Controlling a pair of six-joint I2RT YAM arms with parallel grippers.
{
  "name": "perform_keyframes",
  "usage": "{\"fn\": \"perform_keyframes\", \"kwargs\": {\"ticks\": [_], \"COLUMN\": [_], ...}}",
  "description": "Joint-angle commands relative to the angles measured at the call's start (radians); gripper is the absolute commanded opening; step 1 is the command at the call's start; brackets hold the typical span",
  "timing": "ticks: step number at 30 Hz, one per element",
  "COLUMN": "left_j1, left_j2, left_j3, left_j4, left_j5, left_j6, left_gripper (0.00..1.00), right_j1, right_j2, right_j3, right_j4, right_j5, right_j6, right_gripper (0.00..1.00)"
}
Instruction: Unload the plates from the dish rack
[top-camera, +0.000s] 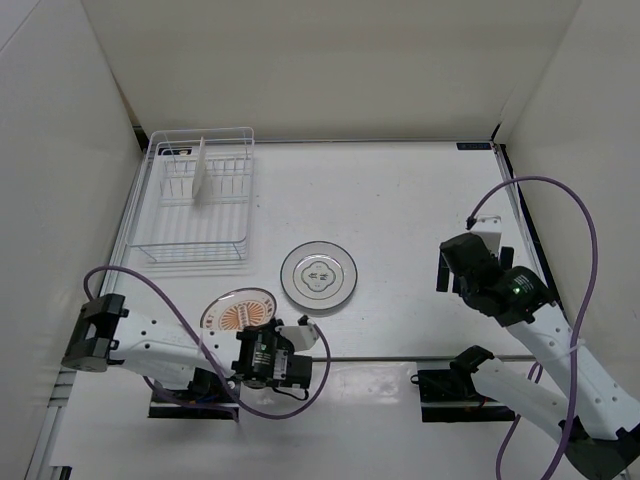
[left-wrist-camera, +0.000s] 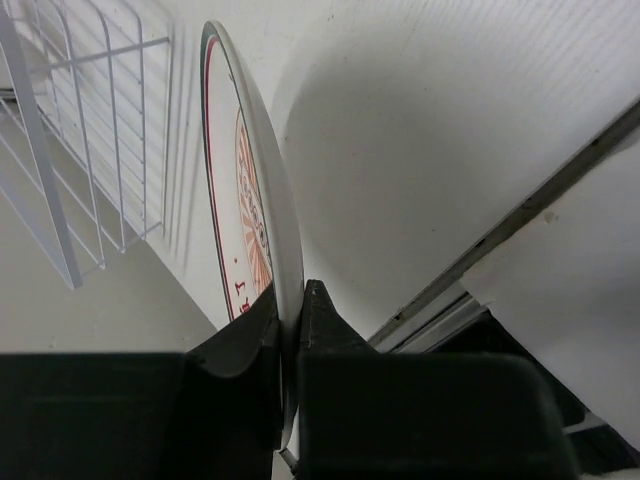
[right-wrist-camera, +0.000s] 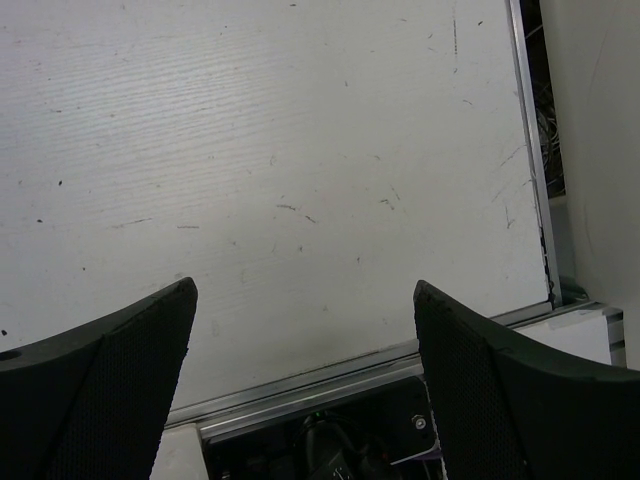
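Note:
The white wire dish rack (top-camera: 160, 215) stands at the back left, and one plate (top-camera: 201, 172) stands edge-on in its tines. A white-grey plate (top-camera: 318, 277) with a dark centre motif lies flat on the table's middle. My left gripper (top-camera: 270, 330) is shut on the rim of an orange-patterned plate (top-camera: 236, 314), low over the table near the front edge. In the left wrist view the two fingers pinch that plate (left-wrist-camera: 255, 180) at its edge, with the gripper (left-wrist-camera: 292, 310) around the rim. My right gripper (top-camera: 450, 270) hangs open at the right, with nothing in it (right-wrist-camera: 305, 290).
White walls close in the table on the left, back and right. A metal rail (top-camera: 400, 357) runs along the front edge. The rack's wires (left-wrist-camera: 90, 150) are close to the left of the held plate. A purple cable (top-camera: 560, 200) loops above the right arm.

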Motion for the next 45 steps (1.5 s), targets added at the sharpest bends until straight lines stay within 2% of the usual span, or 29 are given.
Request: {"fn": "perform_keyframes", "kwargs": {"ticks": [1,7,10,16,20,21,26,27,28,37,45], "left_j1": [-0.001,0.008,0.033,0.062,0.074,0.079,0.080,0.080,0.083,0.110,0.157], "left_j2": [0.028,0.098,0.132,0.193,0.242,0.261,0.290,0.287,0.285,0.232,0.140], "left_j3": [-0.028,-0.070,-0.078,-0.091,-0.093,-0.081,-0.048,-0.041,-0.039,-0.041,-0.091], "left_j4": [0.017,0.085,0.097,0.103,0.100,0.089,0.054,0.057,0.057,0.084,0.131], "left_j5": [-0.090,-0.092,-0.058,-0.046,-0.046,-0.047,-0.060,-0.058,-0.058,-0.043,-0.003], "left_j6": [-0.108,-0.170,-0.181,-0.235,-0.282,-0.287,-0.309,-0.309,-0.310,-0.293,-0.264], "left_gripper": [0.03,0.18,0.19,0.39,0.41,0.49,0.67,0.76,0.80,0.90,0.91], "right_j1": [0.002,0.002,0.002,0.002,0.003,0.002,0.002,0.003,0.003,0.002,0.005], "right_j2": [-0.019,-0.040,-0.058,-0.065,-0.065,-0.065,-0.072,-0.074,-0.074,-0.080,-0.080], "right_j3": [0.006,0.004,-0.007,-0.007,-0.005,-0.007,-0.007,-0.010,-0.011,-0.011,-0.014], "right_j4": [0.002,-0.035,-0.041,-0.055,-0.055,-0.056,-0.061,-0.056,-0.059,-0.056,-0.049], "right_j5": [0.007,-0.010,-0.004,0.010,0.012,0.016,0.025,0.027,0.025,0.032,0.038], "right_j6": [0.028,0.046,0.048,0.051,0.048,0.048,0.046,0.048,0.042,0.038,0.037], "right_gripper": [0.90,0.90,0.90,0.90,0.90,0.90,0.90,0.90,0.90,0.90,0.90]}}
